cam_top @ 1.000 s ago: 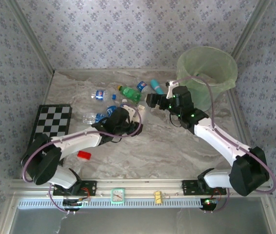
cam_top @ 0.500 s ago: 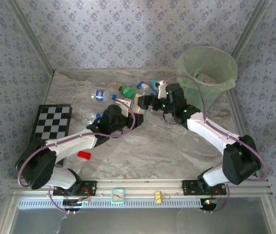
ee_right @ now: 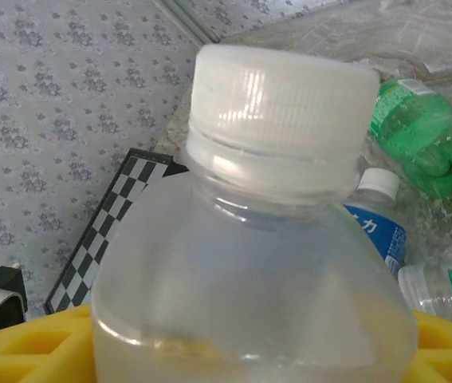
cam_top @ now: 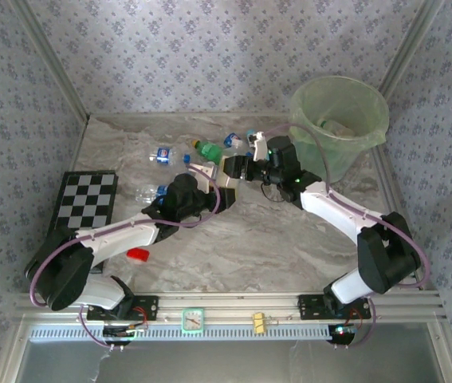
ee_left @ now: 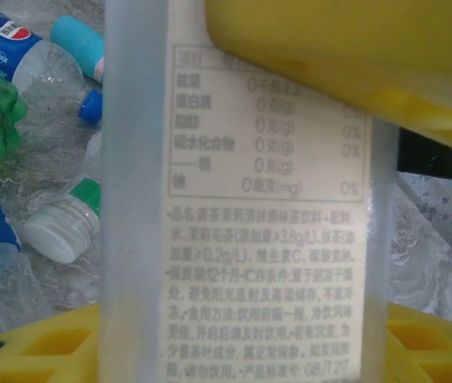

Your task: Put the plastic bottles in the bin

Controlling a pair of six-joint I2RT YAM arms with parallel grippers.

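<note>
A clear plastic bottle (cam_top: 227, 169) with a white cap and a cream printed label (ee_left: 257, 239) hangs between both arms above the middle of the table. My left gripper (cam_top: 212, 179) is shut on its labelled body, yellow fingers (ee_left: 42, 343) on either side. My right gripper (cam_top: 239, 167) is closing on its shoulder just under the cap (ee_right: 281, 88), with a yellow finger (ee_right: 26, 351) at each side. More bottles lie behind: a green one (cam_top: 210, 150) and clear blue-labelled ones (cam_top: 162, 155). The pale green bin (cam_top: 339, 112) stands at the back right.
A checkerboard mat (cam_top: 86, 199) lies at the left edge and a small red block (cam_top: 136, 254) near the left arm. A teal tube (cam_top: 252, 135) lies by the bottles. Something pale lies inside the bin. Patterned walls close in the table.
My right gripper has swung left to the bottle and is closing on its capped end. My left arm has carried the bottle a little upward.
</note>
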